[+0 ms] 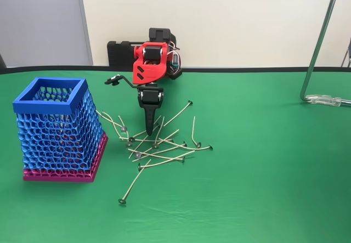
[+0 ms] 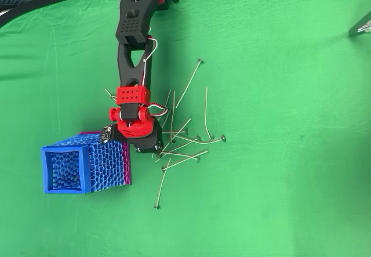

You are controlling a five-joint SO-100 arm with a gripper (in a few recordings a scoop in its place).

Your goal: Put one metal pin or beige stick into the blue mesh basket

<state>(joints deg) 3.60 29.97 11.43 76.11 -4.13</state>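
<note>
1. The surface (image 1: 263,199) is covered by a smooth green cloth that runs from the near edge to a dark rim at the back.
2. Nearest in the fixed view, one thin beige stick with a small round metal foot (image 1: 133,182) lies on the cloth with its far end crossing another stick, its long axis running diagonally from the foot at the lower left up to the right.
3. Just behind it lies a loose pile of thin beige sticks with round metal feet (image 1: 162,147), crossed over one another and pointing many ways; most lie flat, fanning left to right and up toward the right.
4. Left of the pile stands the tall square blue plastic basket with honeycomb-mesh walls and a magenta base (image 1: 57,130), upright with its open mouth up. Through the mesh and the mouth I cannot make out anything inside; in the overhead view its interior (image 2: 65,169) looks blue only.
5. The black two-finger gripper (image 1: 148,129) points down at a slant with its tip at the back of the pile, the fingers close together; whether it has hold of a stick cannot be told.
6. Behind it the red and black robot arm (image 1: 148,62) rises from its base at the surface's far edge.
7. Farther back is a plain cream wall with a grey panel at the left (image 1: 41,23), and a bent metal stand (image 1: 321,40) at the right.
</note>
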